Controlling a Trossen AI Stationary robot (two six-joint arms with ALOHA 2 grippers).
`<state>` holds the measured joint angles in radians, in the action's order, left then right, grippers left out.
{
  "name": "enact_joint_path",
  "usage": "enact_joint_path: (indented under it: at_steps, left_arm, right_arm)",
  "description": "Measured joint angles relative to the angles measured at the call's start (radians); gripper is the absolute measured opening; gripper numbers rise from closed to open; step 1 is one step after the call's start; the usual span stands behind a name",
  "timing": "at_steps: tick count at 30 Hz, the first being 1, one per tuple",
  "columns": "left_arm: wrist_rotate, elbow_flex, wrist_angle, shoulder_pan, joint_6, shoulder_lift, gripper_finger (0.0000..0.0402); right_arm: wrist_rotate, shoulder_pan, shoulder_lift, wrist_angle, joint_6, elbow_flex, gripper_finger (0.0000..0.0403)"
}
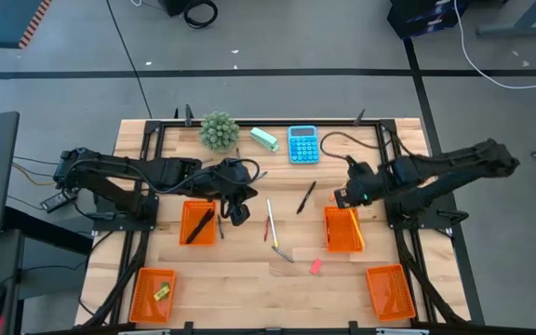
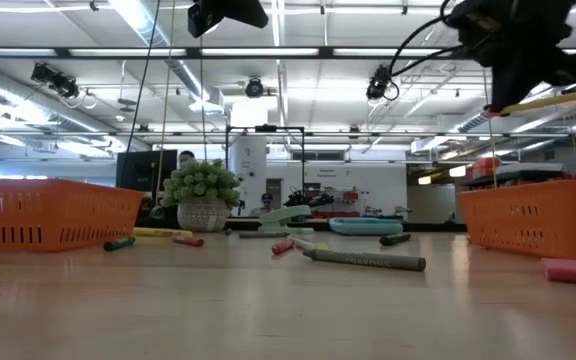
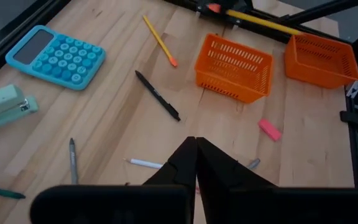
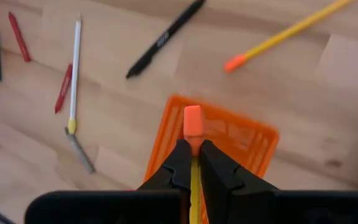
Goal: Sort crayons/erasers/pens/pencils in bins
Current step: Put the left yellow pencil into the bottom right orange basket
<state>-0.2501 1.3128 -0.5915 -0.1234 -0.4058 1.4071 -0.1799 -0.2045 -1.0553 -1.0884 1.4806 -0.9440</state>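
My right gripper (image 1: 344, 196) hovers over the far end of the right-middle orange bin (image 1: 343, 230), shut on a yellow pencil (image 2: 558, 100) with an orange eraser tip (image 4: 192, 121). My left gripper (image 1: 237, 212) is shut and empty, raised beside the left-middle bin (image 1: 197, 223), which holds black pens. On the table between the arms lie a black pen (image 1: 305, 197), a white-shafted pencil (image 1: 270, 220), red crayons (image 4: 63, 88), a yellow pencil (image 3: 159, 40) and a pink eraser (image 1: 315, 266). A yellow-green eraser (image 1: 163, 292) rests in the near-left bin (image 1: 153, 296). My right gripper pinches the yellow pencil's shaft (image 4: 195, 167) just behind the orange eraser end, between its two fingers. The pencil runs along the fingers, and the eraser tip sticks out past them. It is lifted clear, nearly level, above the bin (image 4: 229, 138).
At the far edge stand a small potted plant (image 1: 219, 130), a mint-green stapler (image 1: 264, 139) and a blue calculator (image 1: 302, 144). A fourth orange bin (image 1: 389, 291) sits at the near right. Bare wood shows between the two near bins.
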Motion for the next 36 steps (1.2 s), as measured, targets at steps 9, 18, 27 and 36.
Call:
enact_joint_path:
  at_steps: [9, 18, 27, 36]
  left_arm:
    - [0.000, 0.000, 0.001, 0.000, 0.001, 0.000, 0.0024]
    - [0.000, 0.000, 0.001, 0.000, -0.001, 0.000, 0.0015]
    - [0.001, 0.000, 0.000, 0.000, 0.000, 0.000, 0.0022]
    - [0.016, 0.000, -0.009, 0.000, -0.001, 0.000, 0.0020]
  right_arm:
    - [-0.046, -0.289, -0.035, -0.006, 0.185, 0.000, 0.0023]
    - [-0.216, -0.561, -0.114, -0.084, 0.500, 0.000, 0.0023]
    - [-0.216, -0.723, -0.228, -0.085, 0.637, 0.000, 0.0023]
    - [-0.216, -0.826, -0.325, 0.011, 0.648, 0.000, 0.0023]
